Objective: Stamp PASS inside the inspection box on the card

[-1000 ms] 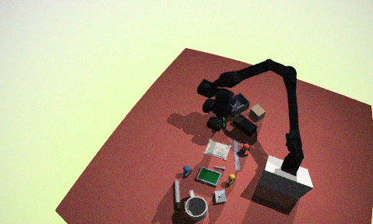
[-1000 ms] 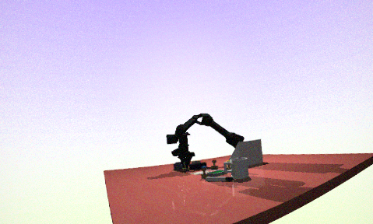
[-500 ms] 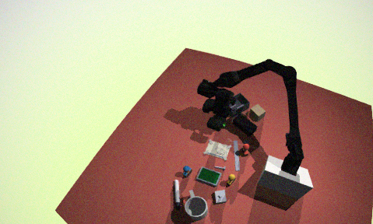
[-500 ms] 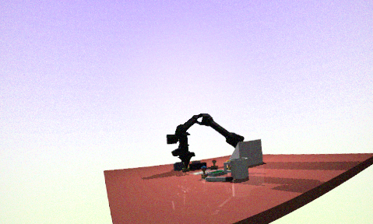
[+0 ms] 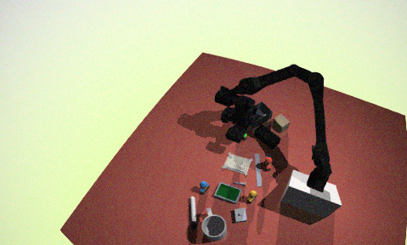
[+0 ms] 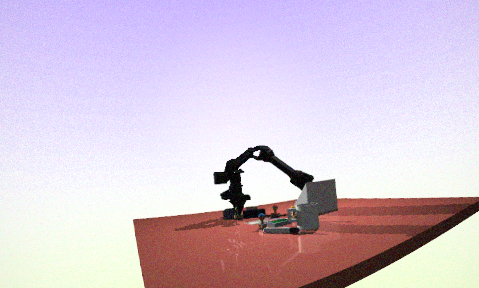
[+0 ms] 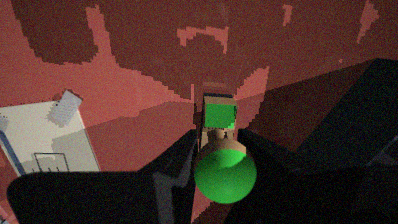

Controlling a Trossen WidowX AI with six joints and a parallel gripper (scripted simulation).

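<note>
My gripper (image 5: 245,135) (image 6: 238,212) (image 7: 217,136) is shut on a green-knobbed stamp (image 7: 225,176), whose round knob faces the wrist camera and whose wooden body has a green patch. Whether its base touches the bench is unclear, and its lettering is not visible. The pale card (image 5: 237,163) (image 7: 30,122) lies beside the gripper, with tape at its corners and a dark outlined box (image 7: 50,154), partly hidden by a finger. The green ink pad (image 5: 228,192) (image 6: 279,221) lies beyond the card, open in its grey tray.
Red (image 5: 268,160), blue (image 5: 204,185) and yellow (image 5: 252,194) knobbed stamps stand around the card and pad. A ruler (image 5: 257,170), tan block (image 5: 280,122), mug (image 5: 214,226), white-and-dark cylinder (image 5: 193,208) and small grey square (image 5: 240,214) are there. The arm stands on a large box (image 5: 310,204).
</note>
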